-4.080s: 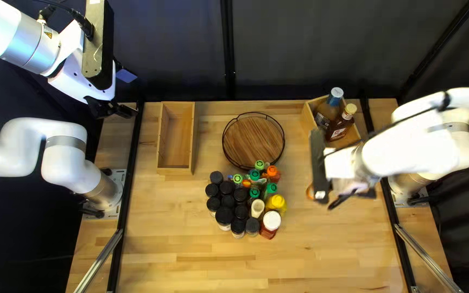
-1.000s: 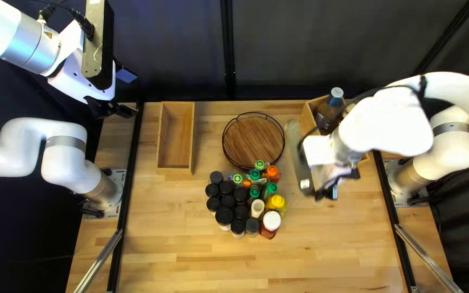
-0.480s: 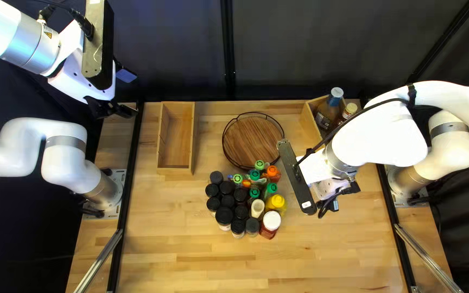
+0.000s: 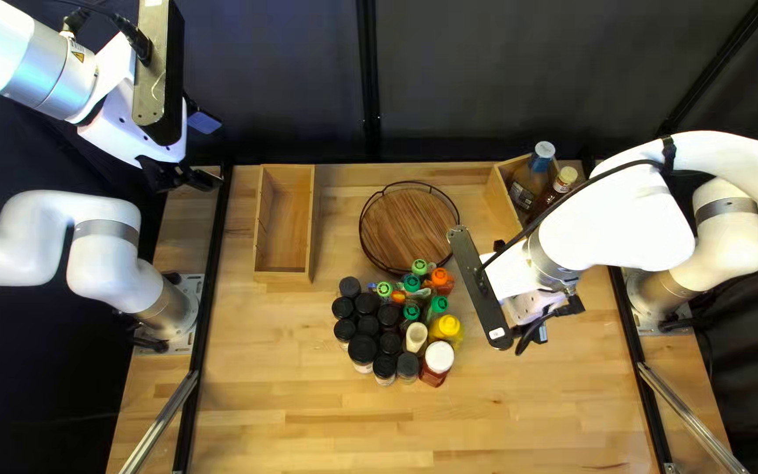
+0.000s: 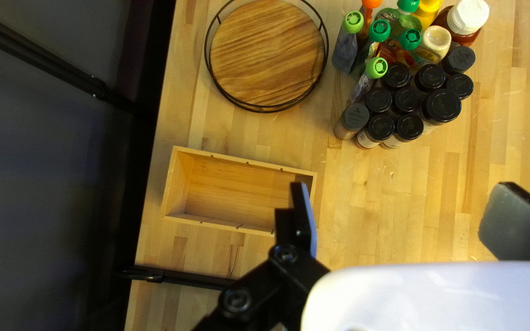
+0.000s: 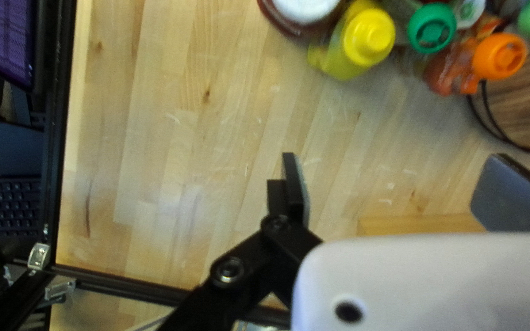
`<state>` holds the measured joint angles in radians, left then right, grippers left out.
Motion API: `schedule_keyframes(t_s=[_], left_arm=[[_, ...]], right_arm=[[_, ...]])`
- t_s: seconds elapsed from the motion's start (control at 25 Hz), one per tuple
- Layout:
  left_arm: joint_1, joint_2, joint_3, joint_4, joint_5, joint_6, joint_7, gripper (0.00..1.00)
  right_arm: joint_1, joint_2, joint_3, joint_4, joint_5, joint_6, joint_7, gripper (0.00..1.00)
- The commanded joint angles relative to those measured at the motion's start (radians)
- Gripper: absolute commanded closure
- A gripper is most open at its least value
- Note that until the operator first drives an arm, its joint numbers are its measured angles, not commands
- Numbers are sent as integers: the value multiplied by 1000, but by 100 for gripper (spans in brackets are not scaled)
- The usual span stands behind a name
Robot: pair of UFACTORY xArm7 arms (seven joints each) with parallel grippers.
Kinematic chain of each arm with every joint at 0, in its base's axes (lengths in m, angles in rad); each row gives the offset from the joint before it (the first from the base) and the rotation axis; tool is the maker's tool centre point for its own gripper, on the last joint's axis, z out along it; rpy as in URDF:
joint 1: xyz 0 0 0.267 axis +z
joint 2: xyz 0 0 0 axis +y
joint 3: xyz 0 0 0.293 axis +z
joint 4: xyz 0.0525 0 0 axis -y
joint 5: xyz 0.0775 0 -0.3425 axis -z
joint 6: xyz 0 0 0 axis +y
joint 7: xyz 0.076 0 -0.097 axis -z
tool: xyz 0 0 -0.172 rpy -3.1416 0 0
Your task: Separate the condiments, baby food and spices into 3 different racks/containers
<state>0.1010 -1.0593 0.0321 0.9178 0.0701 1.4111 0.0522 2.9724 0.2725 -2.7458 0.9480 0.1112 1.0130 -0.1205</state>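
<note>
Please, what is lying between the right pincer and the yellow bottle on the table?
Only table surface lies between the right pincer and the yellow bottle; right wrist view.

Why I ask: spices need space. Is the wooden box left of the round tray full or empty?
Empty: the box shows bare floor in the top left view.

Prob. robotics lab: 2 robot arms (image 4: 109,263) at wood tbl. (image 4: 309,421), blk. metal frame (image 4: 206,307), dk. curtain (image 4: 291,88) behind, keyboard (image 6: 4,207) nearby.
</note>
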Motion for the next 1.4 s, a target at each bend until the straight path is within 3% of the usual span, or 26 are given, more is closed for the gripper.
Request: schedule_keyframes(t_s=[0.04,0.28,0.64,1.4], left_arm=[[0,0,0,0,0,0,0,0],[0,0,0,0,0,0,0,0],[0,0,0,0,0,0,0,0],[0,0,0,0,0,0,0,0]], right_arm=[[1,-116,32,78,-42,-30,40,0],[49,-341,77,228,-195,-25,194,0],[136,-523,74,354,-362,58,323,0],[136,-523,74,354,-362,58,323,0]])
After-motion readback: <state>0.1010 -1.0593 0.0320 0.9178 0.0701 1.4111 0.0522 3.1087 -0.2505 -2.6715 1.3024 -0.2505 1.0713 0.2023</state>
